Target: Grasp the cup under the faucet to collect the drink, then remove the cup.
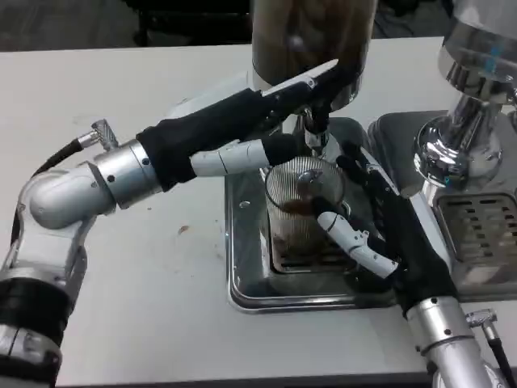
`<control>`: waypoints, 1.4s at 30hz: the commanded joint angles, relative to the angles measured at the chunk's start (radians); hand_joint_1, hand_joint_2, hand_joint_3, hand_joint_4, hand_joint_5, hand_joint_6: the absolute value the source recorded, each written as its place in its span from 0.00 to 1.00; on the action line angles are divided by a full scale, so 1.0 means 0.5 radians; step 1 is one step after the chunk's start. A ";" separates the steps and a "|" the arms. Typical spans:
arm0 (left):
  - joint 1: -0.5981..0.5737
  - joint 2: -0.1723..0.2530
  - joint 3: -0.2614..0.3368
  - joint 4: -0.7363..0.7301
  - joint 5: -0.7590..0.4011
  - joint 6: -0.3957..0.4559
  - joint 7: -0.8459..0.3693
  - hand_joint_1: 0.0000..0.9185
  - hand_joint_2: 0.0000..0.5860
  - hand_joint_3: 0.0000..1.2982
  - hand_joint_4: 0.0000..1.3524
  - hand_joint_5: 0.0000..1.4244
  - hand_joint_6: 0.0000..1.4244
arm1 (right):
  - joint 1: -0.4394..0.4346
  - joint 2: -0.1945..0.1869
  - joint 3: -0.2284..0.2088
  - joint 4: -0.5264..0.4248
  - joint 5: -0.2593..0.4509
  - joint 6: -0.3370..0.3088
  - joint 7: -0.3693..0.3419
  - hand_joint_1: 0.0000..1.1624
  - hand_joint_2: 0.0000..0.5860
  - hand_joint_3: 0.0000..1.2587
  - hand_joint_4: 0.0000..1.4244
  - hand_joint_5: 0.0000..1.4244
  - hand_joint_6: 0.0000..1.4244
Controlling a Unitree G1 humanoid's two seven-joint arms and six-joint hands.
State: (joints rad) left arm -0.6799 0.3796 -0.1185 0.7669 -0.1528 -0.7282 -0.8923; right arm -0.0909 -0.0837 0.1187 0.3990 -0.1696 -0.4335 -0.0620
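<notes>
A ribbed clear cup (300, 212) stands upright on the drip tray (242, 279), right below the faucet (315, 136) of the tank of brown drink (311, 40). Some brown drink lies in the cup's lower part. My right hand (373, 220) grips the cup from its right side, with the thumb at the front of the glass and the fingers at its far right side. My left hand (279, 121) reaches in from the left to the faucet lever, fingers stretched over it and thumb (242, 158) below, by the cup's rim.
A second chrome dispenser (477, 89) with its own grated tray (485, 230) stands close on the right, beside my right forearm. White table (153, 275) lies left of and in front of the drip tray.
</notes>
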 commanded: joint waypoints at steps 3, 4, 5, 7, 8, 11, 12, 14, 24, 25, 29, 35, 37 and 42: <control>0.006 -0.021 0.058 0.009 -0.045 0.075 -0.079 0.00 0.05 0.03 0.00 0.01 0.02 | -0.004 0.013 -0.014 0.030 0.013 -0.049 0.006 0.44 0.42 0.08 0.09 0.06 0.07; 0.005 -0.023 0.064 0.008 -0.046 0.077 -0.082 0.00 0.05 0.03 0.00 0.01 0.02 | -0.005 0.013 -0.014 0.033 0.014 -0.051 0.006 0.44 0.42 0.08 0.09 0.06 0.07; 0.004 -0.025 0.072 0.005 -0.051 0.079 -0.086 0.00 0.05 0.03 0.00 0.01 0.02 | -0.006 0.015 -0.014 0.037 0.013 -0.055 0.003 0.44 0.42 0.08 0.09 0.06 0.07; 0.003 -0.029 0.086 0.001 -0.061 0.082 -0.092 0.00 0.05 0.03 0.00 0.01 0.02 | -0.008 0.016 -0.016 0.043 0.014 -0.060 0.001 0.45 0.42 0.08 0.09 0.07 0.07; 0.002 -0.031 0.091 0.000 -0.066 0.083 -0.095 0.00 0.05 0.03 0.00 0.02 0.03 | -0.009 0.016 -0.017 0.046 0.014 -0.062 0.001 0.45 0.42 0.08 0.09 0.07 0.07; 0.000 -0.034 0.105 -0.001 -0.081 0.088 -0.096 0.00 0.05 0.04 0.00 0.02 0.03 | -0.011 0.018 -0.018 0.055 0.013 -0.067 0.001 0.45 0.42 0.08 0.09 0.07 0.07; -0.001 -0.037 0.112 0.001 -0.091 0.091 -0.099 0.00 0.05 0.04 0.00 0.03 0.03 | -0.012 0.017 -0.018 0.059 0.013 -0.069 0.001 0.45 0.42 0.08 0.09 0.07 0.07; -0.002 -0.044 0.127 0.002 -0.103 0.098 -0.104 0.00 0.05 0.04 0.00 0.03 0.04 | -0.013 0.019 -0.018 0.063 0.014 -0.072 0.000 0.45 0.43 0.08 0.09 0.07 0.07; -0.001 -0.096 0.226 -0.049 -0.249 0.246 -0.189 0.00 0.06 0.05 0.00 0.04 0.06 | -0.015 0.012 -0.021 0.064 0.012 -0.076 0.001 0.45 0.43 0.09 0.09 0.07 0.07; -0.002 -0.098 0.238 -0.058 -0.264 0.263 -0.198 0.00 0.06 0.05 0.00 0.04 0.06 | -0.015 0.012 -0.022 0.064 0.013 -0.076 0.001 0.45 0.43 0.09 0.09 0.07 0.07; -0.001 -0.105 0.268 -0.084 -0.296 0.316 -0.216 0.00 0.06 0.06 0.00 0.06 0.06 | -0.015 0.013 -0.022 0.067 0.015 -0.083 0.002 0.45 0.43 0.09 0.09 0.07 0.07; 0.013 -0.105 0.317 -0.126 -0.336 0.373 -0.245 0.00 0.07 0.08 0.02 0.09 0.09 | -0.022 0.008 -0.030 0.074 0.012 -0.110 -0.009 0.45 0.43 0.09 0.09 0.07 0.07; 0.031 -0.104 0.339 -0.174 -0.372 0.400 -0.260 0.00 0.07 0.08 0.03 0.09 0.09 | -0.026 0.006 -0.034 0.081 0.017 -0.118 -0.006 0.45 0.43 0.09 0.09 0.07 0.07; 0.095 -0.091 0.386 -0.323 -0.448 0.466 -0.281 0.00 0.07 0.09 0.05 0.11 0.11 | -0.037 0.014 -0.041 0.116 0.022 -0.140 0.004 0.45 0.42 0.09 0.09 0.07 0.07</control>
State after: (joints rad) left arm -0.6583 0.3293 0.0615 0.6505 -0.3508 -0.5160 -1.0167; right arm -0.0946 -0.0818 0.1036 0.4424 -0.1671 -0.4762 -0.0621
